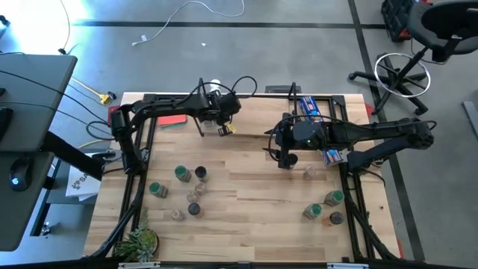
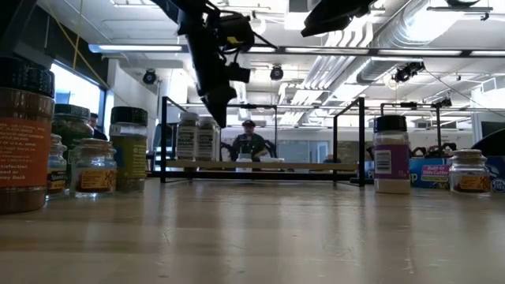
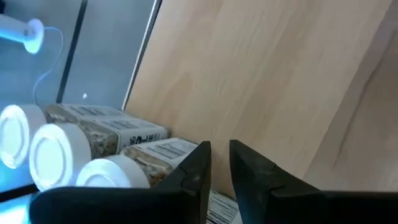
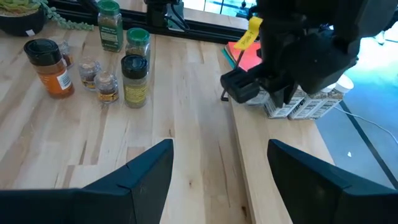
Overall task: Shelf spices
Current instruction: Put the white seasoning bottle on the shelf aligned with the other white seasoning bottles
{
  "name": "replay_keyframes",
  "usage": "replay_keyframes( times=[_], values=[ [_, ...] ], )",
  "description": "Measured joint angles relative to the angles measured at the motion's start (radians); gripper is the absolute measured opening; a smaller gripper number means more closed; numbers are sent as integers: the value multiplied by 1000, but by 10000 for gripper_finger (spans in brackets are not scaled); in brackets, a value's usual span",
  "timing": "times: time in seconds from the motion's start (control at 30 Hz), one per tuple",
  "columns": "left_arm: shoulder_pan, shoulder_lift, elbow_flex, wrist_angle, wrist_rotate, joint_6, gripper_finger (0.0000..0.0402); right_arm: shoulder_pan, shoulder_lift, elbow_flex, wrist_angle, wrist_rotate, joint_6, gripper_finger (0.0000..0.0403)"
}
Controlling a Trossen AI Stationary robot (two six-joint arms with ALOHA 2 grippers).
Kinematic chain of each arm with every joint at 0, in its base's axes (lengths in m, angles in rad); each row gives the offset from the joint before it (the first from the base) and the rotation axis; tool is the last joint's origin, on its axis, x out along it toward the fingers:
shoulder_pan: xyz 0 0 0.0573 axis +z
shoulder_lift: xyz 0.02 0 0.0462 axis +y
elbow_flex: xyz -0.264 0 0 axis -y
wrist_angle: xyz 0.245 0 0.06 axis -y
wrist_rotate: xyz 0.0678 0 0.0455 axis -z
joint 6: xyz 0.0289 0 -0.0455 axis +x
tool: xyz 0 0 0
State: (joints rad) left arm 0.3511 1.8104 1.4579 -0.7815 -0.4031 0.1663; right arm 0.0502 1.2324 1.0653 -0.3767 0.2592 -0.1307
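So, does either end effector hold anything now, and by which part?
No. The left end effector, nearly closed, is empty above the shelf beside white-lidded jars. The right end effector is open and empty.

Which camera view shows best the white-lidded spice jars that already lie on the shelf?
The left wrist view: the white-lidded jars lie close, lids and labels plain. The low view shows them small on the shelf. In the right wrist view the left arm partly hides them. The high view hardly shows them.
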Motion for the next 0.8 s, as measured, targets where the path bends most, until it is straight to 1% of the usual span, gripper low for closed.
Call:
replay_keyframes(
  times=[0.1, 0.2, 0.3, 0.37, 0.47, 0.53, 0.7, 0.8],
  values=[
    [-36, -4, 29, -19, -3, 9, 53, 0, 0, 0, 0, 0, 0, 256],
    [-77, -25, 91, -65, -14, -2, 53, 0, 0, 0, 0, 0, 0, 256],
    [-107, -45, 156, -171, -52, -23, 53, 0, 0, 0, -2, 0, 0, 256],
    [-111, -57, 197, -267, -55, -37, 53, 0, 0, 0, -7, 0, 0, 256],
    [-85, -74, 244, -408, -23, -83, 53, 0, 0, 0, -7, 0, 0, 256],
    [-47, -78, 245, -461, -4, -104, 53, 0, 0, 0, -7, 0, 0, 256],
    [41, -74, 202, -456, 16, -110, 53, 0, 0, 0, -7, 0, 3, 256],
    [88, -70, 182, -448, 73, -110, 53, 0, 0, 0, -8, 0, 3, 256]
  ],
)
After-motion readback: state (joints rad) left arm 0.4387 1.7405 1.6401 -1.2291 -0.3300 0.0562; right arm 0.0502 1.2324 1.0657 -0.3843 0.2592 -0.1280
